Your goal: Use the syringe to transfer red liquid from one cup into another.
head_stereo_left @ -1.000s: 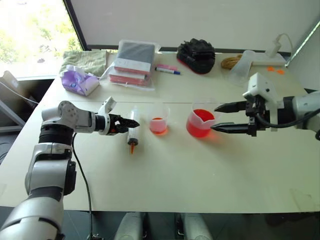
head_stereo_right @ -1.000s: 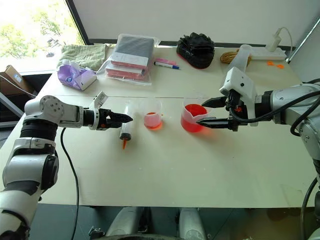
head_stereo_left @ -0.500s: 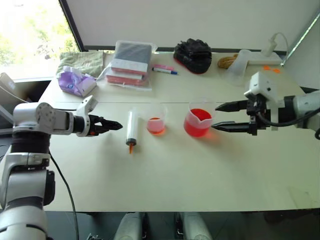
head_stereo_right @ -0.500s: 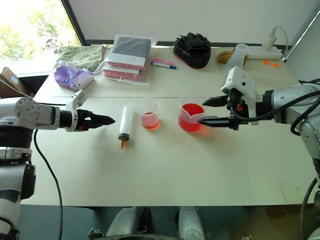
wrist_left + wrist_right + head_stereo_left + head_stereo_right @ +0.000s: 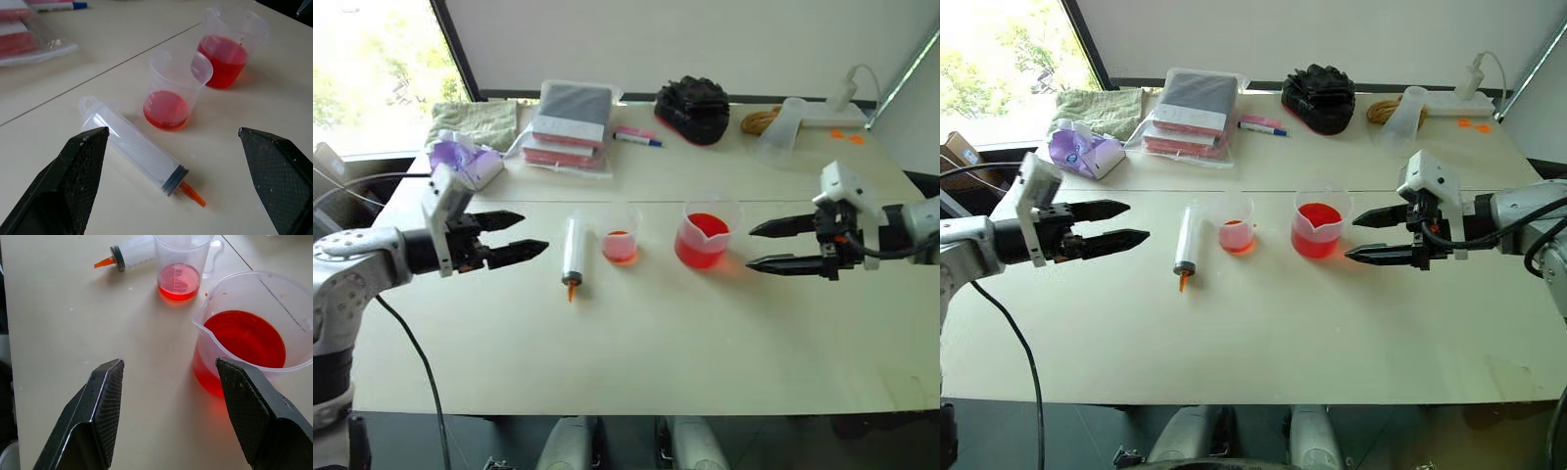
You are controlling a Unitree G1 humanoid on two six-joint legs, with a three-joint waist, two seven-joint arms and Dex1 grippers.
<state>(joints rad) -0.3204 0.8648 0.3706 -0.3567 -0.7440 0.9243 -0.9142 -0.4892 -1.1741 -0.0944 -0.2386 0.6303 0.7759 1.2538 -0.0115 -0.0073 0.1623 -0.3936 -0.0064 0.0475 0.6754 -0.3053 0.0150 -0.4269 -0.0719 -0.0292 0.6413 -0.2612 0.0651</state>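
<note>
Jaws of both grippers are spread, nothing held. The syringe, ahead of the left gripper, is judged light, slippery; its barrel should be gripped.

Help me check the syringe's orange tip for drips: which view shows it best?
The left wrist view: the syringe lies close and whole, its orange tip sharp against the table. The right wrist view catches its tip end, far off. Both eye views show it small, beside the smaller cup.
</note>
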